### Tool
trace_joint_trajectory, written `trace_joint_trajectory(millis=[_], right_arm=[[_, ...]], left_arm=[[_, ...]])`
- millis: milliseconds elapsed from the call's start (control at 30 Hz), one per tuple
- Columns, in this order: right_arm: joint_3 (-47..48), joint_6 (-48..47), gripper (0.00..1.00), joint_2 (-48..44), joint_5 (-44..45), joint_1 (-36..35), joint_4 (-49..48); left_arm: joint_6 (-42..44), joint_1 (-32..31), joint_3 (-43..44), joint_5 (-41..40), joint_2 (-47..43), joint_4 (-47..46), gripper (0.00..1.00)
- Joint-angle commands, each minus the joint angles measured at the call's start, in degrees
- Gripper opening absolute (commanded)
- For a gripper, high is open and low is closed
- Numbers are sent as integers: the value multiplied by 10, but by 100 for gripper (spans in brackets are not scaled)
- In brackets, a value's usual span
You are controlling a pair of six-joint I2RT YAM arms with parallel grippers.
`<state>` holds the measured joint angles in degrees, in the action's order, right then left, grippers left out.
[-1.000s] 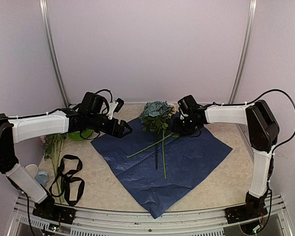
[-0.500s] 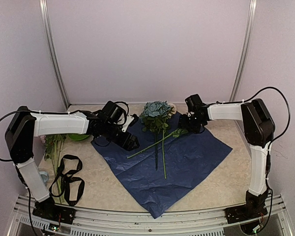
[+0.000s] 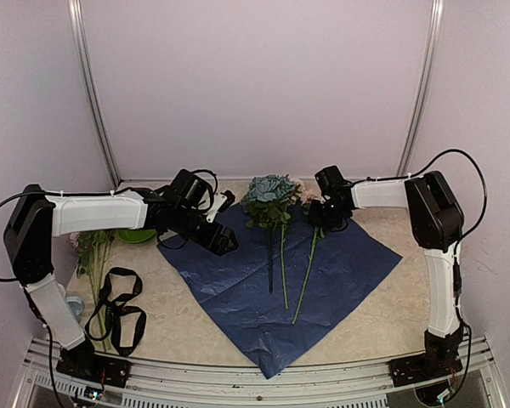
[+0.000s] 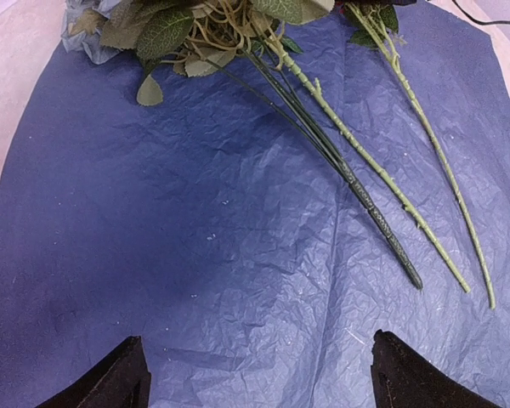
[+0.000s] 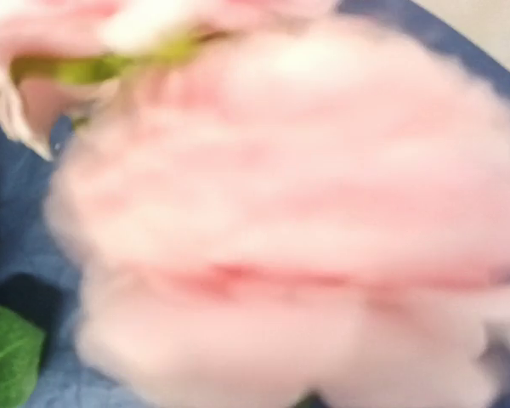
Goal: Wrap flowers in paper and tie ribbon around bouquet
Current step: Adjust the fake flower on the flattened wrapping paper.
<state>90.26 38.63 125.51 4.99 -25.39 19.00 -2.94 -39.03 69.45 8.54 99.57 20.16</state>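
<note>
On the navy paper (image 3: 238, 289), the rose stem (image 3: 306, 270) now lies almost parallel to the hydrangea (image 3: 270, 191) stems; a second ago it crossed them diagonally. The right gripper (image 3: 325, 212) is at the pink rose head (image 5: 280, 212), but its grip cannot be made out. The left gripper (image 3: 225, 245) hangs wide open, further over the sheet than before.

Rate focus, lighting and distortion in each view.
Right wrist: badly out of focus, a pink rose fills the frame as a blur. Left wrist: sharp, creases in the paper crisp, its edges bowed by the wide lens. Top external: soft even light, only faint shadows, no glare.
</note>
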Motion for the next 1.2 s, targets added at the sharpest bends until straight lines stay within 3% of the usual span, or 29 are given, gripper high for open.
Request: trace_joint_trajectory(millis=[0, 133, 267, 733, 1033, 1167], right_arm=[[15, -34, 8, -46, 0, -3, 7], [8, -29, 2, -77, -38, -3, -10], [-10, -54, 0, -88, -91, -5, -99], [129, -68, 1, 60, -106, -1, -156], [185, -101, 44, 108, -112, -1, -116], [172, -114, 56, 85, -88, -1, -88]], left_arm=[[5, 4, -5, 2, -19, -4, 88], [5, 6, -4, 2, -21, -4, 88], [5, 8, -5, 2, -23, -4, 88], [4, 16, -5, 2, -30, -5, 89], [5, 20, -4, -2, -35, -5, 89], [2, 26, -4, -6, -38, -5, 88]])
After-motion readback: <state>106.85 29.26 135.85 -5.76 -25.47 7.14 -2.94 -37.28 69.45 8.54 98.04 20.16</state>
